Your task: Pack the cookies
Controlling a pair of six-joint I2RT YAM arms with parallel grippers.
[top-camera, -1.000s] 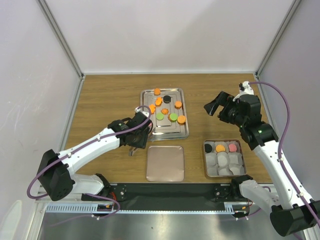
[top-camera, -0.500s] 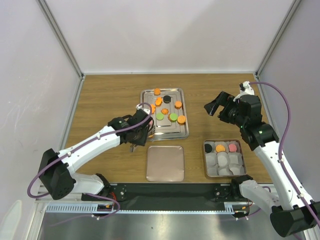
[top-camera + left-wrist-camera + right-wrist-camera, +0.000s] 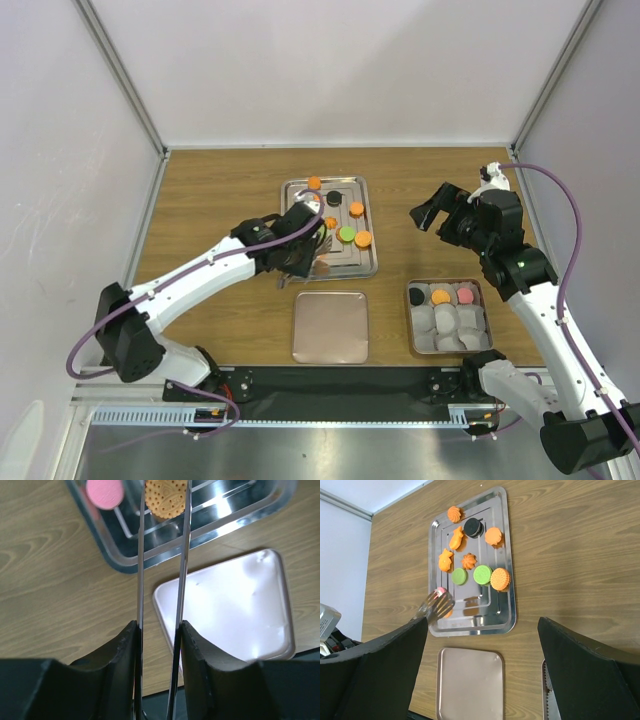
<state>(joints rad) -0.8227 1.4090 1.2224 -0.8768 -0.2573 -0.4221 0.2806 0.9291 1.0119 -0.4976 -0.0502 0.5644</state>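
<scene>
**Top external view**
- Steel tray (image 3: 372, 268), mid-table: loose cookies (image 3: 346, 233) in orange, green and black, spread mostly over its far and right parts.
- Small square box (image 3: 408, 325), near right: a black, an orange and a pink cookie in the back row. The other paper cups (image 3: 446, 320) are unfilled.
- Flat pinkish lid (image 3: 330, 330), just in front of the tray, bare.
- Left gripper (image 3: 300, 258): over the tray's near-left corner, tips showing blurred beside the wrist.
- Right gripper (image 3: 432, 208): raised to the right of the tray and beyond the box, jaws spread wide, holding nothing.

**Left wrist view**
- Two long, thin blades flank a dotted orange cookie (image 3: 167, 502) and meet its rim on both sides, so it reads as pinched.
- Whether it is clear of the tray floor cannot be told.
- Pink cookie (image 3: 105, 492): just beside the left blade, untouched.

**Right wrist view**
- Tray seen from above with nine or so cookies. The left blades appear blurred at its near-left corner.

**Handling, by judgement**
- The item is light and stiff, and probably brittle at the rim.
- It is likely to skate on polished steel.
- Hold it across the diameter at opposite edges with modest pressure, and keep it level on the way to a cup.
</scene>
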